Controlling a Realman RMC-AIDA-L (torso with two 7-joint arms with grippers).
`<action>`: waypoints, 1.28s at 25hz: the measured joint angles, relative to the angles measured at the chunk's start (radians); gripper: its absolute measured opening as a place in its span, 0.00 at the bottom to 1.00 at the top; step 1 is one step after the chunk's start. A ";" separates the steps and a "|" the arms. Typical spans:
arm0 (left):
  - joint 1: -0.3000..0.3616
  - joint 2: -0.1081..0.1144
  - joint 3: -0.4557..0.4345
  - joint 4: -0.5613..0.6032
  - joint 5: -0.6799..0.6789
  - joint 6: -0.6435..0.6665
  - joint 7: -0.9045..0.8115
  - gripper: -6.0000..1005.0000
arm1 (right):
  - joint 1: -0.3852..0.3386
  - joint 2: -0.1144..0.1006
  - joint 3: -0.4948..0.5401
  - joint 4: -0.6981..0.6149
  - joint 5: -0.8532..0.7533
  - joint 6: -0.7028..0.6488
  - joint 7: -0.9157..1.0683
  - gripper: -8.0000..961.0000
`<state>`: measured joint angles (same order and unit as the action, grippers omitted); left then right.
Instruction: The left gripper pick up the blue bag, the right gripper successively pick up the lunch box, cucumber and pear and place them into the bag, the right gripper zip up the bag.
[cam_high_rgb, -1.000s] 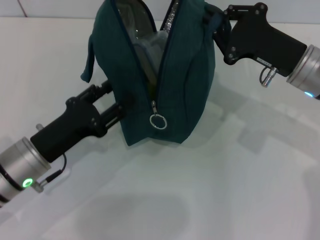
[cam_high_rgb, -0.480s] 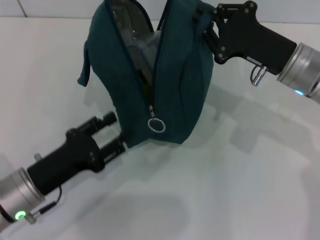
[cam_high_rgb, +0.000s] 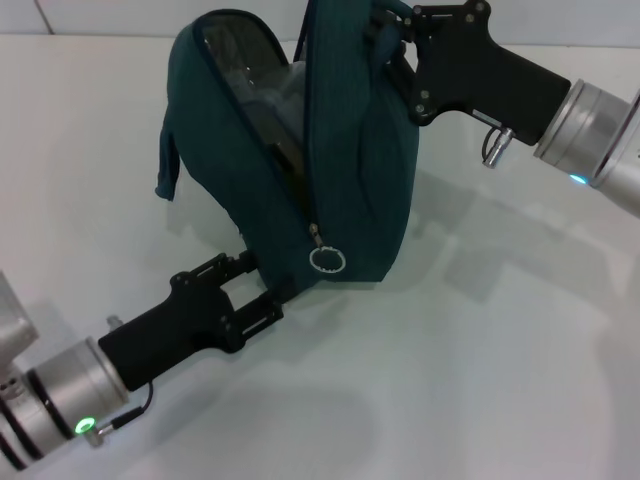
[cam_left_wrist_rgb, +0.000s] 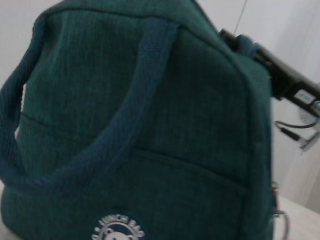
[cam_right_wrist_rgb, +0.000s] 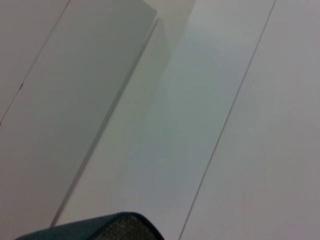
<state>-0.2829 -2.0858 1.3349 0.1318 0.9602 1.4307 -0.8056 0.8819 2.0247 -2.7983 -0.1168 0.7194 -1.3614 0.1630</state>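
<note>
Grippers number two, one on each side of the single bag (cam_high_rgb: 350, 170). On the right, far side, the right gripper (cam_high_rgb: 392, 35) is clamped on the bag's right handle, its fingers closed on the strap there. On the near left, the left gripper (cam_high_rgb: 262, 285) reaches in low against the bag's bottom corner, its fingers spread a little and their tips at the fabric; whether they pinch it cannot be told. The bag stands tilted on the white table (cam_high_rgb: 480, 380), its zip undone along the top with the ring pull (cam_high_rgb: 327, 261) hanging at the near end. Through the gap a pale clear shape, likely the lunch box (cam_high_rgb: 275, 90), shows inside against the lining. One loop handle (cam_high_rgb: 167, 150) droops on the left. From the left wrist, the bag's side with its handle and white logo (cam_left_wrist_rgb: 118, 229) fills the view.
</note>
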 joint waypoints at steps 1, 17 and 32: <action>-0.010 -0.001 0.000 -0.002 -0.003 -0.014 0.000 0.58 | -0.001 0.000 0.001 -0.002 0.000 0.000 0.000 0.14; -0.056 0.001 0.000 0.007 -0.047 -0.055 0.103 0.51 | -0.013 -0.003 0.045 0.007 0.002 -0.001 -0.001 0.17; -0.069 -0.005 0.002 0.056 -0.051 0.017 0.199 0.11 | -0.029 -0.012 0.080 0.010 -0.065 -0.009 0.060 0.20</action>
<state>-0.3516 -2.0907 1.3365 0.1882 0.9089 1.4473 -0.6062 0.8528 2.0129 -2.7186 -0.1067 0.6544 -1.3708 0.2227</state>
